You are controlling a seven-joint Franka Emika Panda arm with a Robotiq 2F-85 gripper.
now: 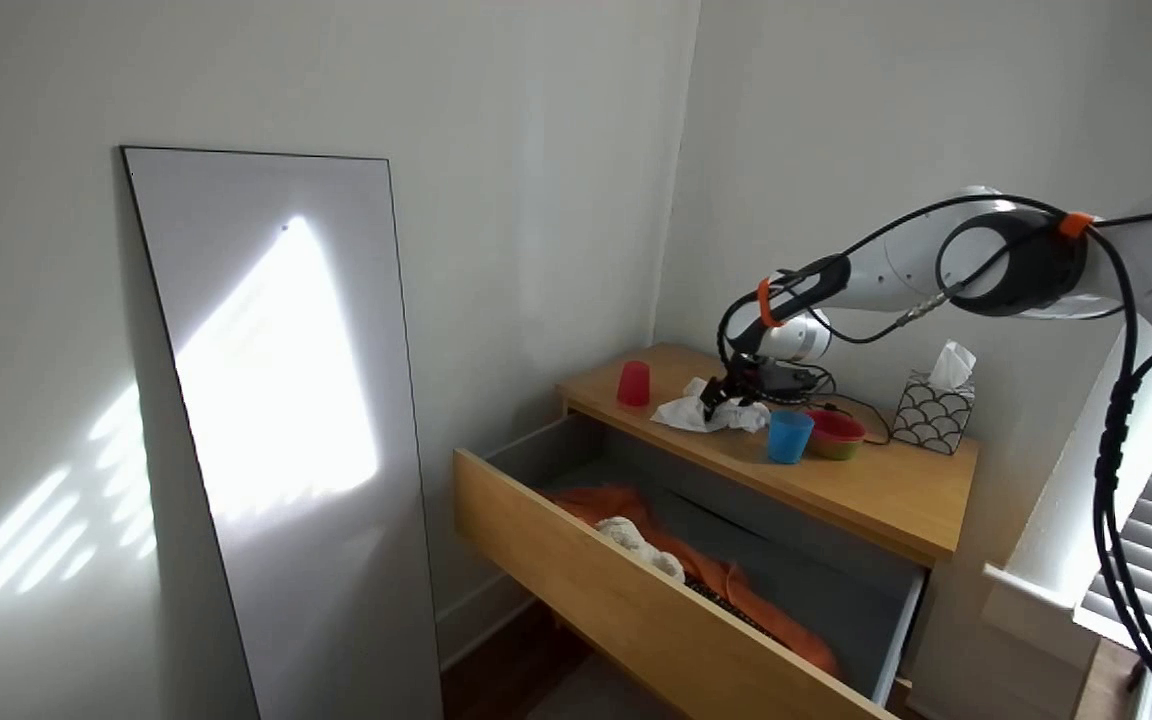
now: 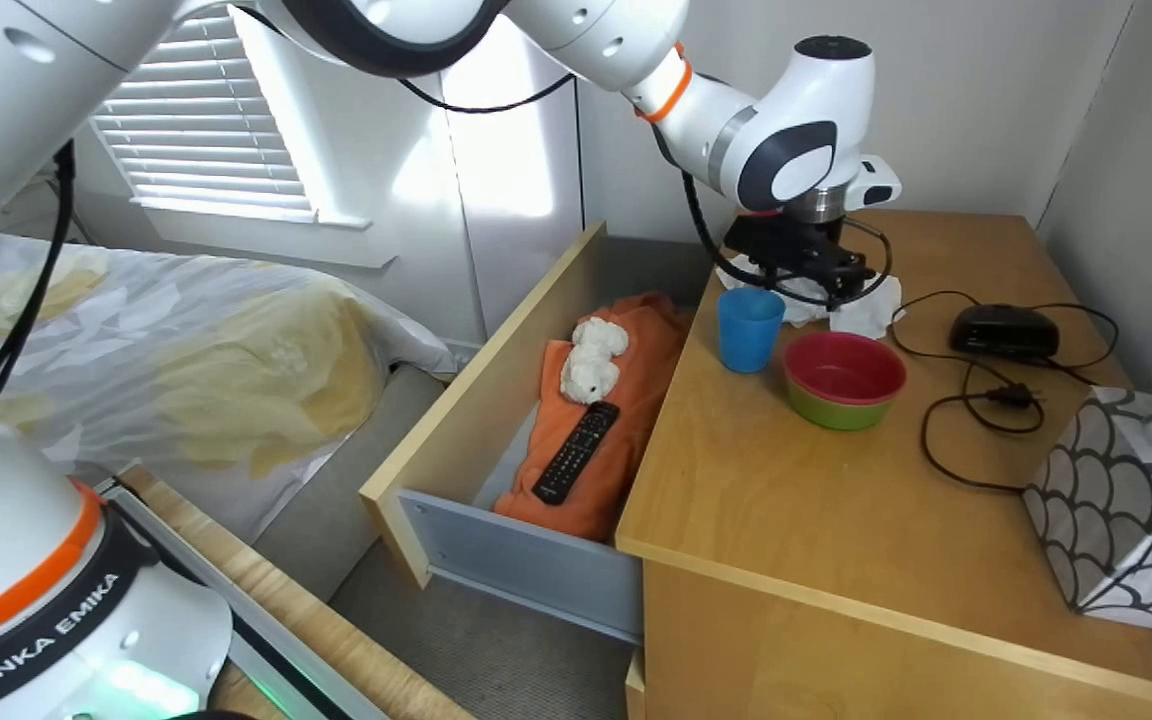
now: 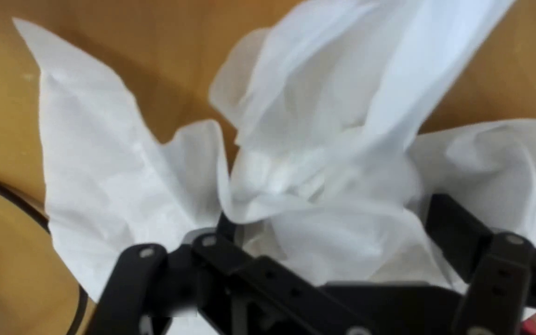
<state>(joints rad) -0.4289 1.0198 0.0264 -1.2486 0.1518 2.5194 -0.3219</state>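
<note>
Wrist view, tool (image 3: 333,215) spread, wht tissue (image 3: 328,172) btwn, both ext views, wd dresser (image 2: 766,480), blinds (image 2: 198,122)

Sunlight (image 1: 286,380) strikes a pale wall (image 1: 26,250) and the tall panel (image 1: 326,570) leaning there; white window blinds (image 2: 201,130) hang lowered; a wooden dresser (image 2: 786,510) stands near the corner (image 1: 673,220).

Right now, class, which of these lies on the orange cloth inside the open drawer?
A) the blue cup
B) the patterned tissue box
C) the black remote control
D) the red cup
C, because in an exterior view the black remote control lies on the orange cloth inside the open drawer.
</note>
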